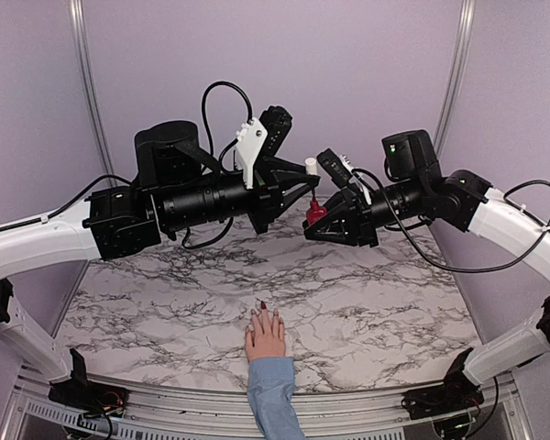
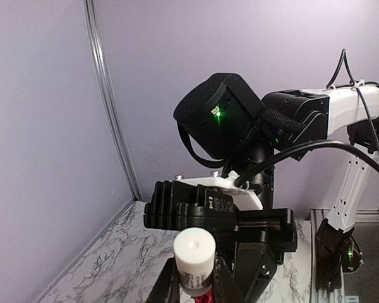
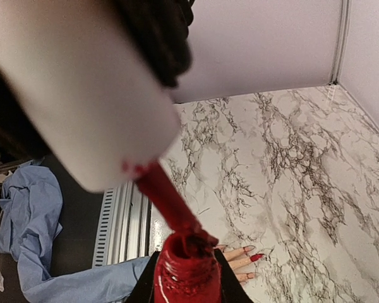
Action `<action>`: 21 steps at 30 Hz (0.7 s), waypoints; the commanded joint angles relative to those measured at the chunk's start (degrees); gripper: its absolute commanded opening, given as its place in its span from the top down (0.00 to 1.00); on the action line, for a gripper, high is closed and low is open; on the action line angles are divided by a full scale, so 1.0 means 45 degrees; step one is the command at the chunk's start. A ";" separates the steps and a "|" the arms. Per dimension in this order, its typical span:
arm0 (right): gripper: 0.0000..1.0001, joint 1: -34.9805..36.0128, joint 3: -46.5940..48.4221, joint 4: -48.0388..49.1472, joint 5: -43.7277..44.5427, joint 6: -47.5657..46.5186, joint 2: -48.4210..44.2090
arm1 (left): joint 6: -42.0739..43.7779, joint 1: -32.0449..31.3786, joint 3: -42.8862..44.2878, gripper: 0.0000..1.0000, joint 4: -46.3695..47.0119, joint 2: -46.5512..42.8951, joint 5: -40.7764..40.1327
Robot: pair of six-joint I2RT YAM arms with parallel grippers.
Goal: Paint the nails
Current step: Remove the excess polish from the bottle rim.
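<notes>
Your left gripper (image 1: 305,176) is squeezed tight on the white cap (image 1: 311,166) of the polish, high up over the far middle of the marble table (image 1: 147,302). Your right gripper (image 1: 321,220) is just beside it, to the right and a bit lower. It is squeezed tight on the small red polish bottle (image 1: 315,213). The two grippers come tip to tip, very close. In the right wrist view a red brush stem (image 3: 167,202) runs down from the cap into the open neck of the bottle. There is wet red polish on the bottom edge of the cap. The bottle sits between the black fingers (image 3: 227,291) of the right gripper. The nails (image 1: 263,305) are low down, well apart from both grippers. They are on a pink hand (image 1: 266,337) that lies flat on the table, near the near edge, in the middle. Its fingers point to the far side. A light blue sleeve (image 1: 273,399) runs back from the hand and off the near edge. One nail, on the finger that reaches farthest, is dark red. The other nails you can see look pale, but they are very small, so the color is hard to tell.
</notes>
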 commanded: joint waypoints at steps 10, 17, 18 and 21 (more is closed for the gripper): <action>1.00 0.0101 0.0455 0.0169 0.0728 -0.0176 -0.0577 | -0.0717 -0.0042 -0.0241 1.00 0.0598 -0.0445 0.0116; 1.00 0.0101 0.0431 0.0189 0.0659 -0.0239 -0.0622 | -0.0878 -0.0042 -0.0223 1.00 0.0598 -0.0385 -0.0214; 1.00 0.0118 0.0433 0.0182 0.0625 -0.0252 -0.0621 | -0.0899 -0.0037 -0.0204 1.00 0.0598 -0.0374 -0.0251; 1.00 0.0149 0.0411 0.0122 0.0597 -0.0301 -0.0584 | -0.0926 -0.0031 -0.0128 1.00 0.0618 -0.0335 -0.0237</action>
